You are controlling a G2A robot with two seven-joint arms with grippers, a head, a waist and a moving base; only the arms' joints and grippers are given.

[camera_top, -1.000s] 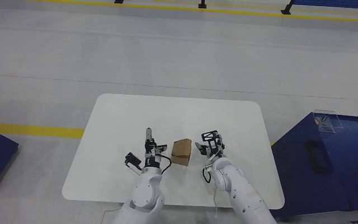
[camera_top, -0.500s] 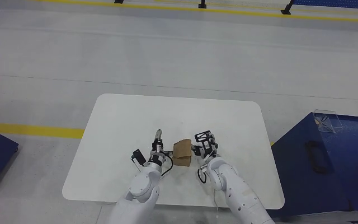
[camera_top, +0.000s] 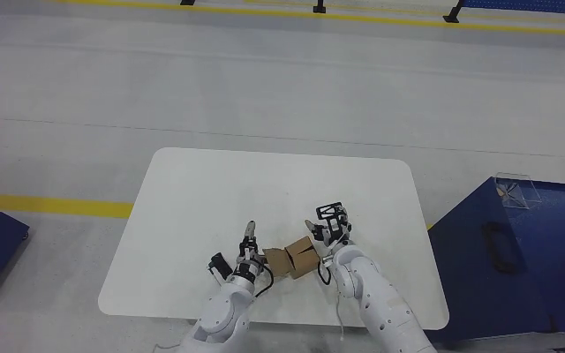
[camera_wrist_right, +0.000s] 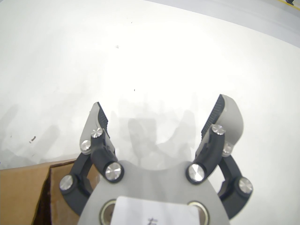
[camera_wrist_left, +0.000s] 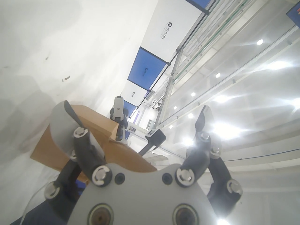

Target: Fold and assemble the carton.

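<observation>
The brown cardboard carton (camera_top: 290,258) lies partly folded on the white round-cornered table (camera_top: 177,194), close to its near edge, with its long axis running left to right between the two arms. At its left end sits the left gripper (camera_wrist_left: 136,106), fingers spread wide and holding nothing. One finger lies against the carton's side, though contact cannot be confirmed. Just beside the carton's right end is the right gripper (camera_wrist_right: 159,101), fingers likewise apart and empty, aimed toward the far side with the carton's open end to its left. The left gripper looks the nearer, and the coming fold probably calls for pressing inward from both ends.
</observation>
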